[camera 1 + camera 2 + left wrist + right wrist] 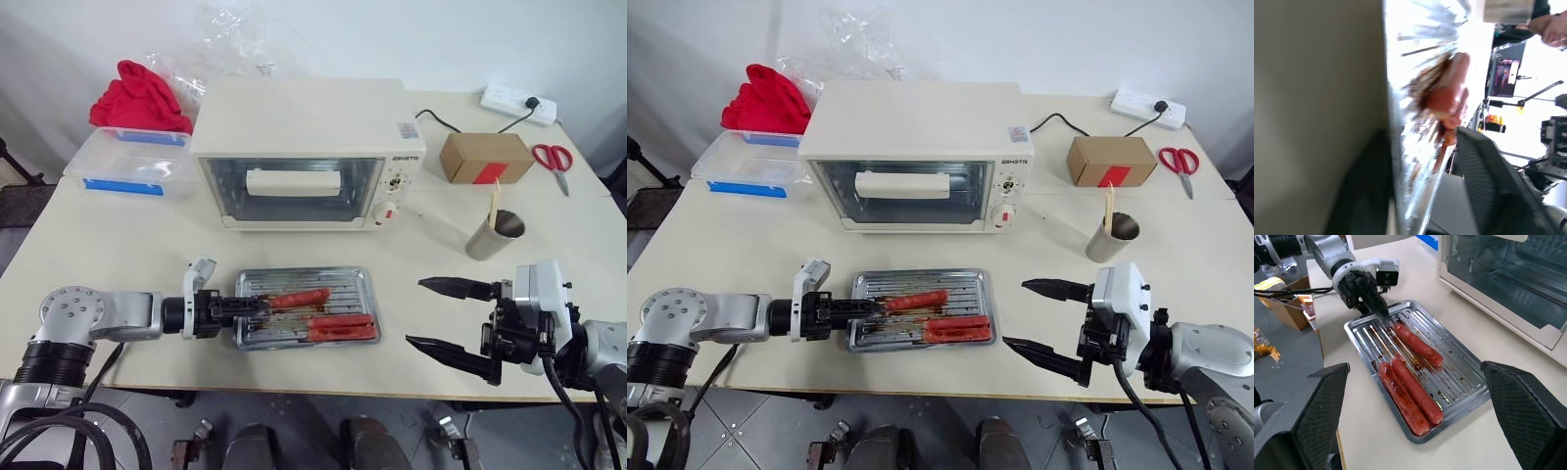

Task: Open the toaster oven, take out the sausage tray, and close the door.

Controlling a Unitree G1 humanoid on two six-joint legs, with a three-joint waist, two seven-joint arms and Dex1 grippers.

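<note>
A test lab or robotics workroom, not a home kitchen. A plain cream table point(118, 264) stands against a bare white wall. A power strip point(517, 103), cardboard box point(486, 157) and scissors point(555, 162) lie on it. The left wrist view shows a lit monitor point(1505, 77) and camera stands point(1528, 95). Cardboard boxes point(1286, 308) sit on the floor.

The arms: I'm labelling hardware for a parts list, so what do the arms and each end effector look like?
Both arms have silver-grey metal joint housings with black cables running below. The left end effector has a black wrist block and a small white camera mount. The right end effector has a bigger white housing and two long black tapered fingers with cross-hatched pads.
</note>
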